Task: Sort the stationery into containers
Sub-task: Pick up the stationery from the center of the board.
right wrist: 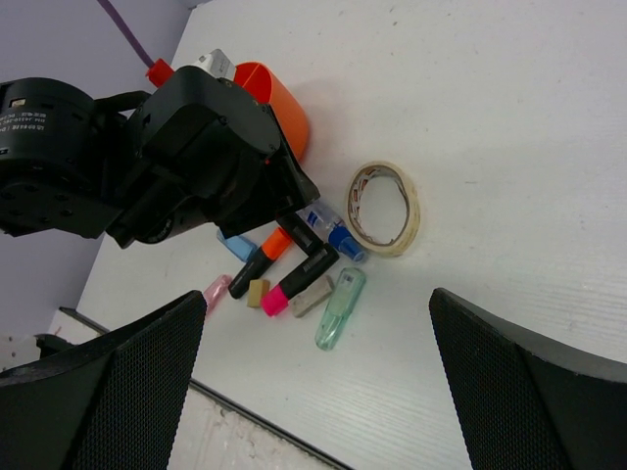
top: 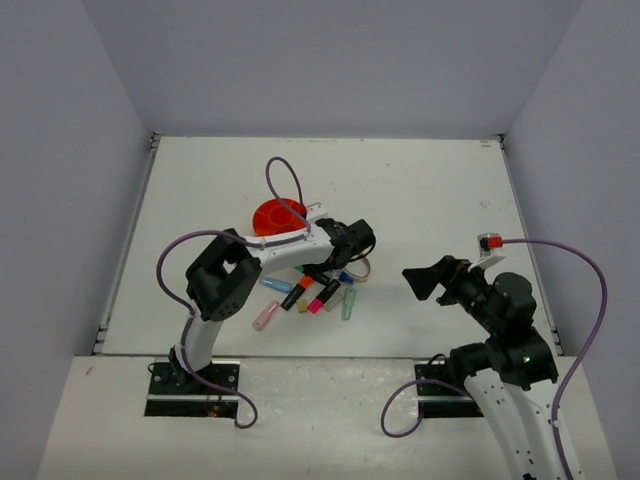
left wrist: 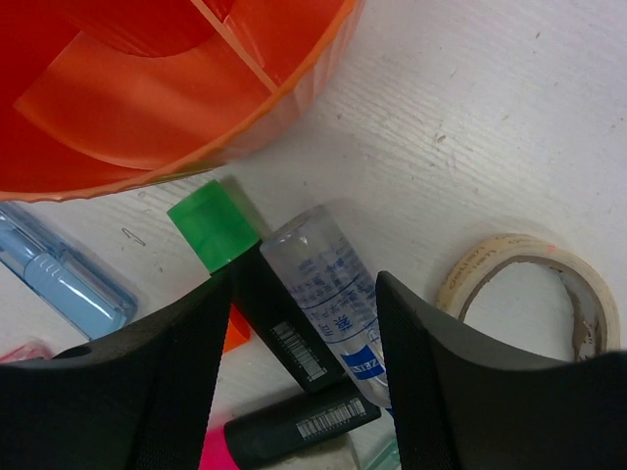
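Just beside the ribbed orange organiser (left wrist: 294, 88), a black highlighter (left wrist: 245, 279) with a green cap and a clear tube (left wrist: 323, 284) lie side by side. The left gripper (left wrist: 304, 294) straddles them, fingers parted and holding nothing. A beige tape ring (left wrist: 509, 247) lies near. The right gripper (top: 418, 283) gapes wide, empty, well apart from the organiser.

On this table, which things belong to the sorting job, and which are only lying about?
Job: orange organiser, green-capped highlighter, orange highlighter, pink highlighter, blue-capped clear tube, tape ring, green capsule, blue capsule, pink capsule, tan block.

Not of the job: purple cables, arm base plates; no stray item is seen.
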You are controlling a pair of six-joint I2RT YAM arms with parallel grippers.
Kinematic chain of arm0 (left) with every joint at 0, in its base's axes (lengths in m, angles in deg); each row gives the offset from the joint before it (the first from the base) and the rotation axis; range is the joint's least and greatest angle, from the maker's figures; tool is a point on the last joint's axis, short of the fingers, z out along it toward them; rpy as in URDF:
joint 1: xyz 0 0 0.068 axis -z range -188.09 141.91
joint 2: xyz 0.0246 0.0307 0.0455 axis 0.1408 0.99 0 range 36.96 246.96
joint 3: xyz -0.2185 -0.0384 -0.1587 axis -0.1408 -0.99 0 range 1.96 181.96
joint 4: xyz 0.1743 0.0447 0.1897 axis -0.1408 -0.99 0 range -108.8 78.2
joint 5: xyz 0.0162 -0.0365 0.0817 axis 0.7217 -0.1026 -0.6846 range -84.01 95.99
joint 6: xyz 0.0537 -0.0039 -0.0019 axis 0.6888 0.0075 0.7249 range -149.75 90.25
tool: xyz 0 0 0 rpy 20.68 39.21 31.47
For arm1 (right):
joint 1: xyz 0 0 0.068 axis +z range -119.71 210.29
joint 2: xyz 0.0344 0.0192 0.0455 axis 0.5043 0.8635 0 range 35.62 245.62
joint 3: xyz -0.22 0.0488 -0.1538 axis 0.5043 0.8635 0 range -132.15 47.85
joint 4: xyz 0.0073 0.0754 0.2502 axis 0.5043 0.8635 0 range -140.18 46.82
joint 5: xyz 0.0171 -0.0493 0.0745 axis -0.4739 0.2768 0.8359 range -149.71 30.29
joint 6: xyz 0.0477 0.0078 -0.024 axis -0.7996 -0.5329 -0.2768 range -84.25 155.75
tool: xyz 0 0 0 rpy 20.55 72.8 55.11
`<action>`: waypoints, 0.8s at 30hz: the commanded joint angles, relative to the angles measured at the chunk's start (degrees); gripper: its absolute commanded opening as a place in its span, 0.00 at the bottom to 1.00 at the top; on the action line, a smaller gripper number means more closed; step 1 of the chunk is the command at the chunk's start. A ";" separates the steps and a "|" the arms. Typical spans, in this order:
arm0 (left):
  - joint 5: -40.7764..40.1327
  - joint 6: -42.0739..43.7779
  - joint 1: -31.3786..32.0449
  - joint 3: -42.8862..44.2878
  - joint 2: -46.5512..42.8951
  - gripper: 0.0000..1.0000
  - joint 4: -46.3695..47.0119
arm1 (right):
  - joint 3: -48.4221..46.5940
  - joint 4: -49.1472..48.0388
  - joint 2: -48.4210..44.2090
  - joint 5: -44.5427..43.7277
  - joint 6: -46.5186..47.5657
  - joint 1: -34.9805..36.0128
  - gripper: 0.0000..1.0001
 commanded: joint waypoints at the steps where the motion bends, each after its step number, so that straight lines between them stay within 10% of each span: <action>1: -0.19 -0.50 -0.28 -0.64 -0.07 0.61 3.58 | 0.40 -1.65 1.33 0.84 0.64 -0.16 0.99; 24: 2.55 -0.15 -0.33 -2.91 2.72 0.50 7.67 | 0.71 -2.09 2.03 1.43 0.81 -0.16 0.99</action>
